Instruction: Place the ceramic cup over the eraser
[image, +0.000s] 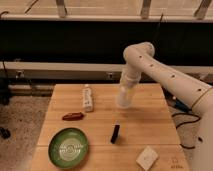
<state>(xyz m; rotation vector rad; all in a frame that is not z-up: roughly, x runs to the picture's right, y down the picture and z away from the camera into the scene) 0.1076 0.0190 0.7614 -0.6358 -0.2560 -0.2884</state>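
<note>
1. Pincer (125, 93): I see it pointing straight down over the back half of the desk (150, 125), at the end of the white arm (165, 77) that reaches in from the right. It is clamped on the cup (124, 99).
2. Cup: white, held upright below the wrist, right of the desk's middle. I cannot tell whether its base touches the wood or hangs above it.
3. Eraser (115, 133): a slim black bar lying on the desk, nearer the front edge than the cup and slightly to its left. The two are apart.
4. White bottle (88, 97): lying on its side, left of the cup, its length running front to back.
5. Reddish-brown oblong object (73, 116): flat on the desk, just in front of the bottle and a little to its left.
6. Green plate (52, 148): at the front left corner, well apart from the eraser.
7. Pale cream block (147, 157): near the front edge, to the right of the eraser.
</note>
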